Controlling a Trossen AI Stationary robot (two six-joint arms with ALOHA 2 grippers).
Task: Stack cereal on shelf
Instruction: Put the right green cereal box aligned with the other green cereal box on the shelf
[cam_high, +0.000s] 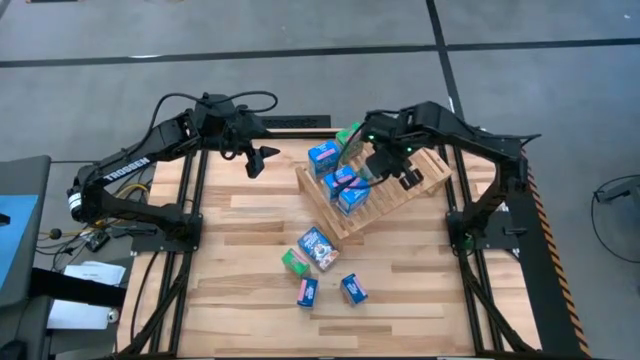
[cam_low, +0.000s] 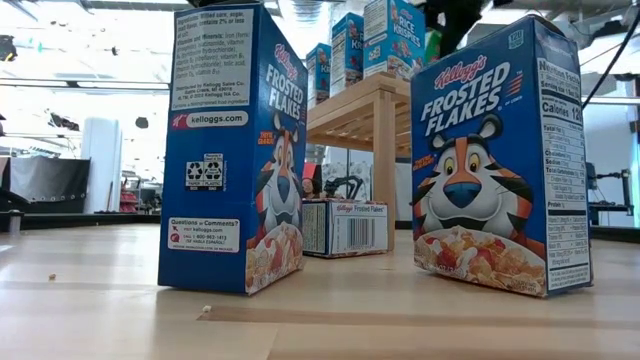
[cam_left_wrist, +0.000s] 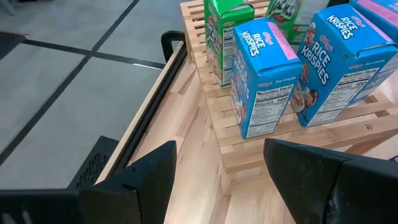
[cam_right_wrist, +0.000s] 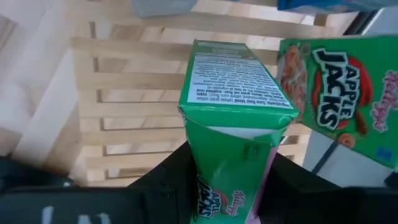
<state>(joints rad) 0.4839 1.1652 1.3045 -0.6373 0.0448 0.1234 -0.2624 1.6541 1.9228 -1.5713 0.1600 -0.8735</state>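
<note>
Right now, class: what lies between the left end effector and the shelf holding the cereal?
Only bare wooden tabletop. The high view shows the open left end effector hovering clear of the shelf, with no box between.

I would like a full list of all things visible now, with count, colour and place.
shelf: one, light wood slats, tilted, far right part of the table.
Rice Krispies boxes: three, blue, standing on the shelf.
green Apple Jacks boxes: two, over the shelf; one held by the right gripper.
loose cereal boxes: four on the table in front of the shelf, three blue, one green.
table: one, light wood planks.
left gripper: fingers apart, empty, left of the shelf.
right gripper: above the shelf, gripping the green box.
</note>
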